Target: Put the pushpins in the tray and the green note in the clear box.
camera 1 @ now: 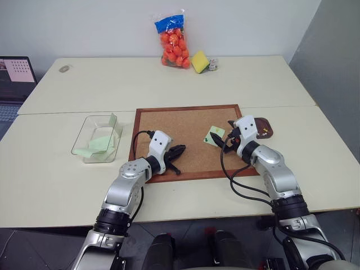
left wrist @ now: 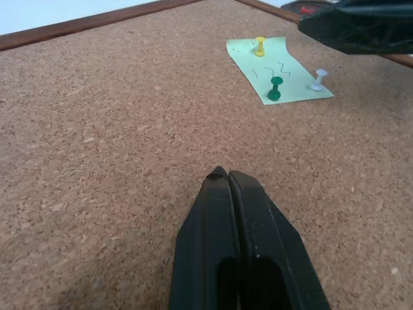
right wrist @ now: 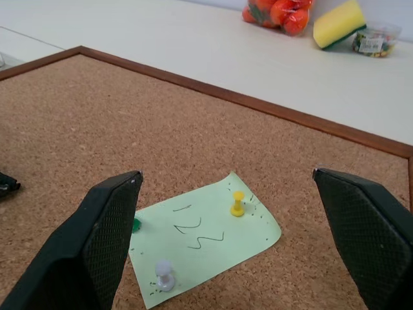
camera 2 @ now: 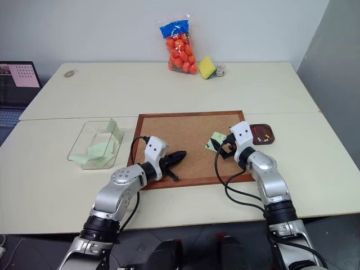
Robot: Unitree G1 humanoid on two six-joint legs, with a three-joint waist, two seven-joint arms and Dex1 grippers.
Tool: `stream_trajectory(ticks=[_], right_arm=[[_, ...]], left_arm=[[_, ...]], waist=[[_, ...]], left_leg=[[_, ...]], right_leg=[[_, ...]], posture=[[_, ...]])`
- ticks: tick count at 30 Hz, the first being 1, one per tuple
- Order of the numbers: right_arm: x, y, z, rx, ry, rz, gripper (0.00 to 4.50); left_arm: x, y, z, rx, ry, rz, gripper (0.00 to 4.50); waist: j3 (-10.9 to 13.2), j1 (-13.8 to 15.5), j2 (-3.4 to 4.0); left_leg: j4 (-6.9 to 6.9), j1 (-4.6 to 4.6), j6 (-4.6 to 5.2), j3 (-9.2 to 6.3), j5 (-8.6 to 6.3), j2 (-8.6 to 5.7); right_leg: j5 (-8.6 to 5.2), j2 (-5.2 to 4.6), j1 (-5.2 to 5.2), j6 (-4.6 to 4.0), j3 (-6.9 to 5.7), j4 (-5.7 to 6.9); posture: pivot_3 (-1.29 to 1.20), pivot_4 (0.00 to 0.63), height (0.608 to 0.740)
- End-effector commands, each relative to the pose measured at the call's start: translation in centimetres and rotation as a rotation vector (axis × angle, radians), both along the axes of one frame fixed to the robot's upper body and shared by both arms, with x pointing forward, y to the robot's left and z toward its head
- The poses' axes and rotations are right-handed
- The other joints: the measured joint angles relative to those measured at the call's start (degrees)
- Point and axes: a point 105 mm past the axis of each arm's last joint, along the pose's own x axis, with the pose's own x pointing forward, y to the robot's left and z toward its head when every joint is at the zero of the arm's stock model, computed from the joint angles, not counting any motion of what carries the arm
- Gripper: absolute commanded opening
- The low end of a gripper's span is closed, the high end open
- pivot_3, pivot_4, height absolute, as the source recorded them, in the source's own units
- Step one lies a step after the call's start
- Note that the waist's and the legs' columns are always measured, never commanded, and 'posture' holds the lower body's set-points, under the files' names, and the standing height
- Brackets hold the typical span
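Cream counter (camera 1: 67, 180) carried a corkboard (camera 1: 169, 126); near its right edge the green note (right wrist: 203, 240) lay pinned. Right wrist view revealed yellow (right wrist: 238, 203) and white pushpins (right wrist: 164, 274) between the wide-apart right claw (right wrist: 226, 258). Left claw (left wrist: 231, 187) was pressed together, empty.

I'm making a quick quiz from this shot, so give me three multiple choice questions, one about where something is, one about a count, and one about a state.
1. Where does the pinned green note lie?
A. On the corkboard
B. In the tray
C. Beside the laptop

2. How many pushpins stand in that note?
A. One
B. Three
C. Five

3. How does the left gripper stand?
A. Wide open
B. Shut on a pin
C. Shut, holding nothing

Answers:
1. A, the slip lies flat on the cork.
2. B, the yellow pushpin, white pushpin and green pushpin.
3. C, its fingers meet above bare cork.
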Motion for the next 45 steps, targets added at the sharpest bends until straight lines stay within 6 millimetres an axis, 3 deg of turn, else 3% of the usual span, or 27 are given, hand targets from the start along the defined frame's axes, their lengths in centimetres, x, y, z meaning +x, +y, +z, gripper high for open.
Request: stream_trajectory(ticks=[1, 7, 10, 29, 45], right_arm=[[1.1, 0.8, 1.1, 0.001, -0.027, -0.010, 4.50], [2.1, 1.0, 0.3, -0.032, 0.006, -0.025, 4.50], [2.4, 0.9, -0.1, -0.043, 0.023, -0.035, 4.03], [2.8, 1.1, -1.3, -0.048, 0.074, -0.039, 0.12], [3.0, 1.0, -0.7, -0.029, 0.051, -0.044, 0.03]], left_arm=[[-1.0, -0.6, -3.4, 0.054, 0.123, -0.042, 0.05], [-0.9, -0.8, -2.9, 0.030, 0.112, -0.035, 0.05], [-0.8, -0.7, -2.7, 0.023, 0.105, -0.029, 0.00], [-0.4, 0.4, -2.7, 0.051, 0.094, 0.010, 0.00], [-0.5, 0.3, -2.8, 0.052, 0.090, 0.013, 0.00]], waist=[[-0.05, 0.05, 0.08], [-0.07, 0.12, 0.11], [-0.07, 0.13, 0.12], [-0.08, -0.06, 0.13], [-0.08, -0.15, 0.13]], left_leg=[[0.00, 0.07, 0.00, 0.00, 0.00, 0.00], [0.01, 0.26, 0.00, -0.04, 0.00, -0.03], [0.01, 0.26, 0.00, -0.07, 0.00, -0.03], [0.00, 0.28, 0.00, -0.06, 0.00, -0.02], [-0.01, 0.33, 0.00, -0.04, 0.00, 0.01]], right_leg=[[0.00, 0.00, 0.08, 0.00, -0.01, 0.00], [0.00, -0.05, 0.35, 0.01, -0.04, -0.08], [0.00, -0.05, 0.35, 0.00, -0.06, -0.07], [0.00, -0.04, 0.35, 0.01, -0.05, -0.07], [-0.01, -0.01, 0.36, 0.01, -0.02, -0.04]], posture=[[0.00, 0.150, 0.740], [0.00, 0.150, 0.740], [0.00, 0.150, 0.740], [0.00, 0.150, 0.740], [0.00, 0.150, 0.740]])
